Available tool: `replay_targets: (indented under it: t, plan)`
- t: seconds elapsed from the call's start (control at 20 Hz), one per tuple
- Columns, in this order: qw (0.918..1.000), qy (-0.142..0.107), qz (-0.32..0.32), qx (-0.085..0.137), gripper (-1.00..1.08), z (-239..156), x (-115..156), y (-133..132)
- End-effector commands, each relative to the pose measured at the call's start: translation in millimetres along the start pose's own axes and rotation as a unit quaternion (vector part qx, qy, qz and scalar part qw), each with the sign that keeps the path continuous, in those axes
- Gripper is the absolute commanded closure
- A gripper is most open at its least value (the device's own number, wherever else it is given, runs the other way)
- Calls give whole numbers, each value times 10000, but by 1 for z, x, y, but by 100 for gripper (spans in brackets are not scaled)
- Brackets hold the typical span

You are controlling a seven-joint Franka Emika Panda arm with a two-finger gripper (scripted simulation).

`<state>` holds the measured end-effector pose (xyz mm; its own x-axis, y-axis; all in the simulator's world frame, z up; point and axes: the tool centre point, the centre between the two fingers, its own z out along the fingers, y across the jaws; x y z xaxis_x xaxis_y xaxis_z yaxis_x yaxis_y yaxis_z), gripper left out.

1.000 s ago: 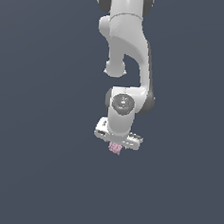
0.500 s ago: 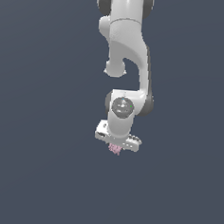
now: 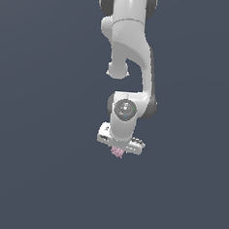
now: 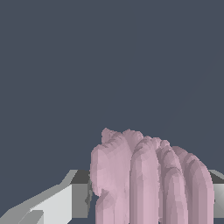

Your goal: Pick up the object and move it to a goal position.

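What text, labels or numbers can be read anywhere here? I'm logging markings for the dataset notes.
None: no readable text in either view.
The pink block has only ridges, no print.
The gripper and white arm carry no lettering; the round joint cap shows only tiny unreadable specks.

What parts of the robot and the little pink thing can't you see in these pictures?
- Exterior view: the gripper fingertips are too small to make out, partly hidden by the pink block.
- Wrist view: the block's bottom is cut off by the picture edge.
- Goal position: no marker shows in either view.
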<state>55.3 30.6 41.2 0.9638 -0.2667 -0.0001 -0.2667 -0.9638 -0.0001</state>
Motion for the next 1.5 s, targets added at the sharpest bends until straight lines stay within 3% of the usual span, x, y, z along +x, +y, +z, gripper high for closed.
replay_targets:
  t: [0.0,1.45]
  plan:
    - [10000,1,2,0,108,0,-1,2]
    - [10000,1,2,0,108,-5,-77,88]
